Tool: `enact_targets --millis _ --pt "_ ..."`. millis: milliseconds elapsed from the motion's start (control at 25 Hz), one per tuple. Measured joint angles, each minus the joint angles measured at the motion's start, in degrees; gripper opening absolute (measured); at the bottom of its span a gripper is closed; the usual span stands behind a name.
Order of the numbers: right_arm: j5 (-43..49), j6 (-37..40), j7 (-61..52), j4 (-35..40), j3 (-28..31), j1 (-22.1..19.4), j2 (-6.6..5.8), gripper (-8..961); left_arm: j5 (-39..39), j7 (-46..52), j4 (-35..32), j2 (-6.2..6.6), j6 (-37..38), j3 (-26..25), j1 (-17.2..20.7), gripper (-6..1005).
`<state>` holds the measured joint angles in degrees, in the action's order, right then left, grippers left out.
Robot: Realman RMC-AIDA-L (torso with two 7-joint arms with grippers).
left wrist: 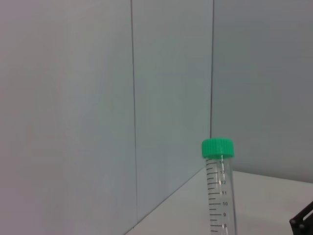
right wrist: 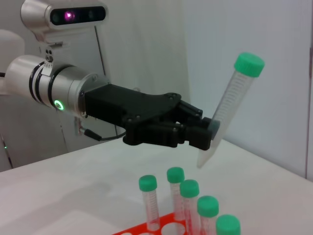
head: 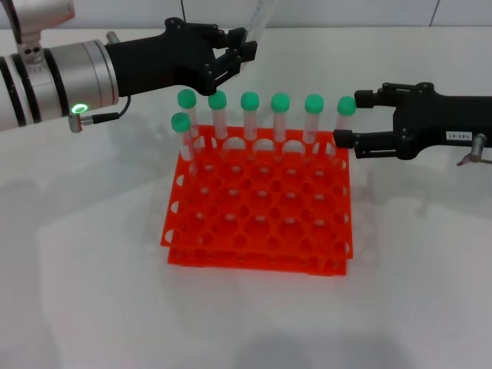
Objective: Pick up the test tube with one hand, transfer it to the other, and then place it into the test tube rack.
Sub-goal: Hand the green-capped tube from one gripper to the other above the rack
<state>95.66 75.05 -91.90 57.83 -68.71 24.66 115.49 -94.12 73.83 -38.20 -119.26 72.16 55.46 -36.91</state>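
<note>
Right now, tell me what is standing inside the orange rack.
Seven green-capped tubes stand upright in the rack: six along the far row, one just in front at the left end. Their lower ends are hidden inside the holes; the other holes look empty.

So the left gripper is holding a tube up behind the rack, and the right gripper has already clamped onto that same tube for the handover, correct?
Not quite. The left gripper does hold the tube up behind the rack, but the right gripper is open and apart from it, off the rack's right rear corner. The head view shows this.

the white table [head: 84,292] carries the test tube rack [head: 261,223].
</note>
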Motion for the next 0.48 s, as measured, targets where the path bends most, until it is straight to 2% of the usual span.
enact_targets --millis 480 --pt "-3.5 -1.0 -0.3 0.8 1.0 2.7 -0.07 811 -0.1 0.0 0.1 0.0 0.2 0.0 0.0 190"
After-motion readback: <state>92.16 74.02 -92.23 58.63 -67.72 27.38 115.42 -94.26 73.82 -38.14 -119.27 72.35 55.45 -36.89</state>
